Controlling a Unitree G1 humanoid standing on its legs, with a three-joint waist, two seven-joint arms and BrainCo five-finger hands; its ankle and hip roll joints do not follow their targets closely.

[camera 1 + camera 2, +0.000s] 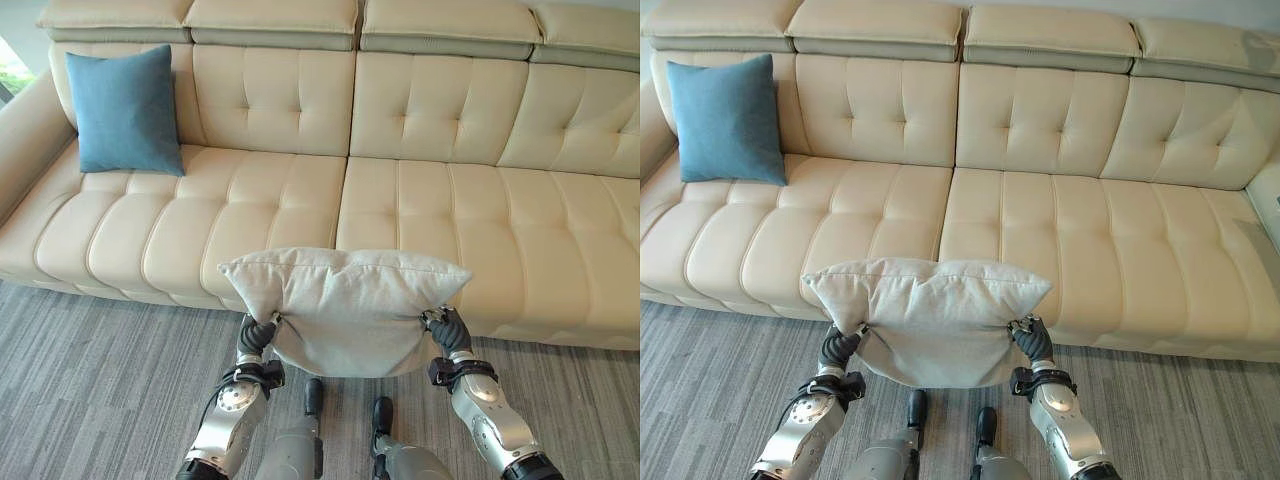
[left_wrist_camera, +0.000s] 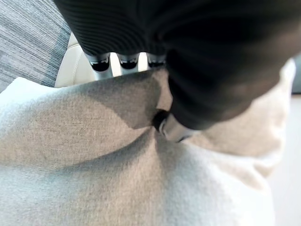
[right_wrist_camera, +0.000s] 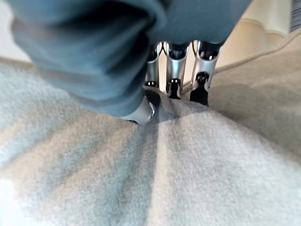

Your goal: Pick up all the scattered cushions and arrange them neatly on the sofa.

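Just in front of the sofa [image 1: 400, 220], a pale grey cushion [image 1: 345, 305] hung above the grey carpet [image 1: 90, 380], held up between both hands. The left hand [image 1: 258, 335] gripped the cushion's lower left side and the right hand [image 1: 447, 328] gripped its lower right side, so the cushion stretched across between them with its top edge level with the front of the seat. Its fabric sagged and creased in the middle, and its two upper corners stuck out past the hands.

In the left wrist view, the fingers [image 2: 101, 63] lay over the far side of the cloth while the thumb pressed into a fold on the near side, pinching the cushion. In the right wrist view the fingers [image 3: 175, 70] likewise reached over the edge, dark tips sunk into the fabric, with the thumb closing against them from the near side; both hands were clamped on the cushion.

On the sofa, a blue cushion [image 1: 125, 110] stood upright at the left end, leaning against the tufted cream backrest beside the armrest [image 1: 25, 140]. It was well apart from the grey cushion. The sofa's cream seat ran wide to the right, behind the held cushion.
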